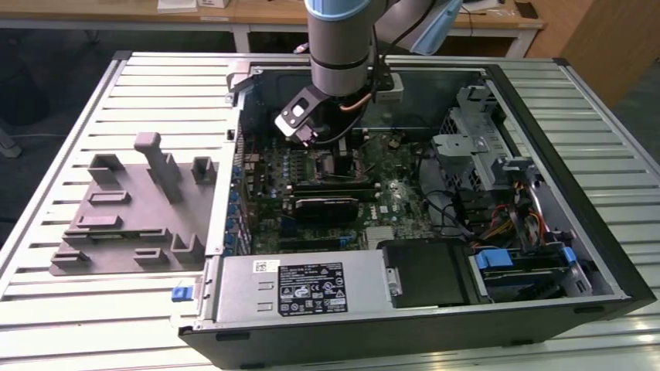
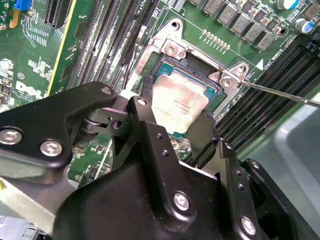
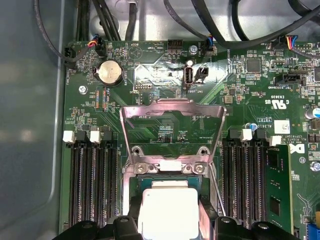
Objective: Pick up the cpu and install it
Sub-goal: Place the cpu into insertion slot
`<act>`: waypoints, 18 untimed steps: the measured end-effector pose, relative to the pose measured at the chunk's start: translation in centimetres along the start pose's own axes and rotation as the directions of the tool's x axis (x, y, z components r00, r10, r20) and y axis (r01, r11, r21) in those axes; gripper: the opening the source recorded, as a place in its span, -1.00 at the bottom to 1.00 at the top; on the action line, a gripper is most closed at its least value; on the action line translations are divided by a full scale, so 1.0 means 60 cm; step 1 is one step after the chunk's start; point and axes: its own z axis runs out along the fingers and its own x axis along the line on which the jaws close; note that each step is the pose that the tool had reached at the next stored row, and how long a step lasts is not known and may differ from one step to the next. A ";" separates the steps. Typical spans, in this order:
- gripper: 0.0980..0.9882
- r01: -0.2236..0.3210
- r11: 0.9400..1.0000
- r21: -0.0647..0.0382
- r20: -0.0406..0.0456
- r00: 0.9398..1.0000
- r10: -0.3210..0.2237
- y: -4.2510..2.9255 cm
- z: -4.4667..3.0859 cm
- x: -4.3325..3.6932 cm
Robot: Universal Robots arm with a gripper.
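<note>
1. One chip, the cpu [image 2: 182, 106], is clenched between the claw's [image 2: 178, 112] black fingers [image 2: 145, 107]. It sits directly over the socket [image 2: 172, 49], and I cannot tell whether it is fully seated.
2. In the exterior view the arm [image 1: 341, 46] reaches into the open case [image 1: 577, 232], about 11 o'clock from the case's middle. The grey fixture [image 1: 134, 209] on the table [image 1: 62, 309] lies at 8 o'clock of the arm's tip.
3. Seating well, I judge, means holding the chip level and square to the socket frame, then lowering it straight without sliding across the contacts.
4. The raised load plate [image 3: 172, 107] and the thin lever [image 2: 280, 93] need clearance.
</note>
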 end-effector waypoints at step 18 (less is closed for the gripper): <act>0.00 -0.016 1.000 -0.001 0.001 1.000 0.016 0.000 0.002 0.000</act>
